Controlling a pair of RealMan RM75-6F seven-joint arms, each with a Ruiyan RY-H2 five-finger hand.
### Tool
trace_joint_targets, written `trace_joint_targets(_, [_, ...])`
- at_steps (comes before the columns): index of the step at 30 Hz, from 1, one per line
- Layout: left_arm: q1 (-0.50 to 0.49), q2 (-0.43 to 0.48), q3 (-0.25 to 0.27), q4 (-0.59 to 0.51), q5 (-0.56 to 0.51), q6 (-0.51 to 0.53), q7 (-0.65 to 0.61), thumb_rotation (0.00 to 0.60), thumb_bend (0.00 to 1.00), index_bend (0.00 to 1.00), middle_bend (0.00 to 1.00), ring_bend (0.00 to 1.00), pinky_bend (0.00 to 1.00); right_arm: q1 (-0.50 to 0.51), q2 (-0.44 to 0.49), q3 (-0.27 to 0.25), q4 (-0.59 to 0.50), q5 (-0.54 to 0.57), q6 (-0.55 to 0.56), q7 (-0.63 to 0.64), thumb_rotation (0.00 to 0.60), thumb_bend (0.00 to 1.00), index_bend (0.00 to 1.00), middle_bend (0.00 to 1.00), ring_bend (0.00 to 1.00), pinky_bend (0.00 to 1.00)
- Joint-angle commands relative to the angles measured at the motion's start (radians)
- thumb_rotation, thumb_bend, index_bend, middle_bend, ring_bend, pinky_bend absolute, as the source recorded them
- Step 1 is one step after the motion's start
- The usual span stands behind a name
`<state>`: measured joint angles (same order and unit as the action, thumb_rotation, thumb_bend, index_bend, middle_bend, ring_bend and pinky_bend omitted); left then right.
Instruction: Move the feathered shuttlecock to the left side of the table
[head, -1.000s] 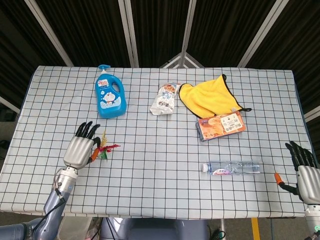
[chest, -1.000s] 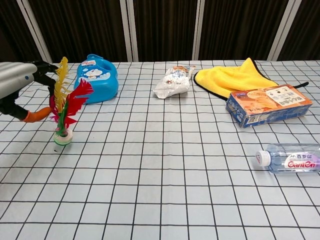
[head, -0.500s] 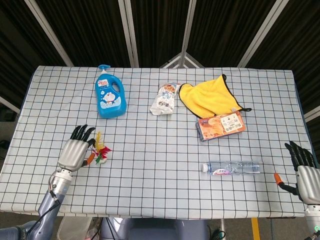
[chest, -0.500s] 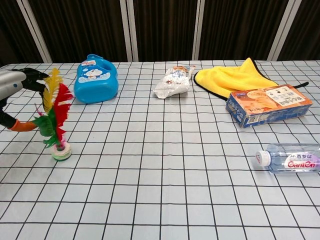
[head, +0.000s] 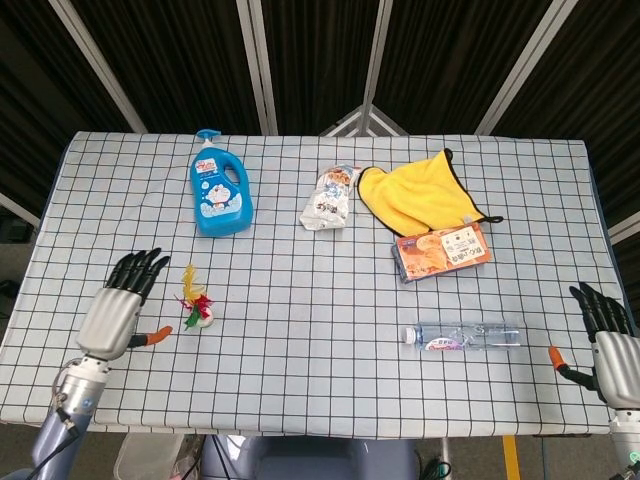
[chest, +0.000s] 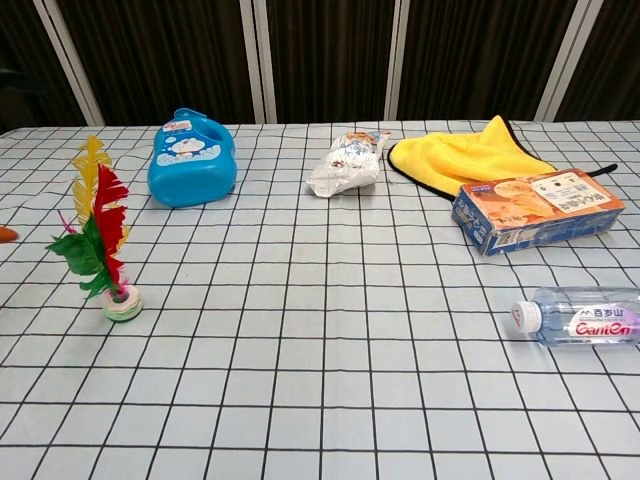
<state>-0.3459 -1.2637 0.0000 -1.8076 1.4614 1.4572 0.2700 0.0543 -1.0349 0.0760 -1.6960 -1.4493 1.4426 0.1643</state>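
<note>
The feathered shuttlecock (head: 196, 305) (chest: 100, 243) stands upright on its white base on the left part of the checked table (head: 320, 370), its red, yellow and green feathers pointing up. My left hand (head: 118, 305) hovers just left of it, open, fingers spread, touching nothing. In the chest view only an orange fingertip shows at the left edge. My right hand (head: 605, 335) hovers open at the table's right front corner, holding nothing.
A blue detergent bottle (head: 219, 185) (chest: 192, 157) lies behind the shuttlecock. At the middle back are a crumpled snack bag (head: 330, 197) and a yellow cloth (head: 415, 193). An orange box (head: 441, 252) and a water bottle (head: 462, 336) lie on the right.
My left hand has let go of the shuttlecock and drawn back left and toward me. The shuttlecock shifted slightly left and now stands free.
</note>
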Motion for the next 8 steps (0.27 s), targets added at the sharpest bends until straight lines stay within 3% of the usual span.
trace_joint_targets(1, [0.085, 0.082, 0.057, -0.001, 0.106, 0.109, -0.017, 0.6, 0.0, 0.0, 0.0, 0.0, 0.0, 0.001, -0.002, -0.002, 0.005, -0.004, -0.001, -0.012, 0.6, 0.39, 0.0, 0.0, 0.0, 0.0])
trace_joint_targets(8, [0.205, 0.118, 0.134, 0.137, 0.183, 0.215, -0.111, 0.6, 0.0, 0.0, 0.0, 0.0, 0.0, 0.007, -0.015, -0.011, 0.015, -0.025, 0.001, -0.061, 0.6, 0.39, 0.0, 0.0, 0.0, 0.0])
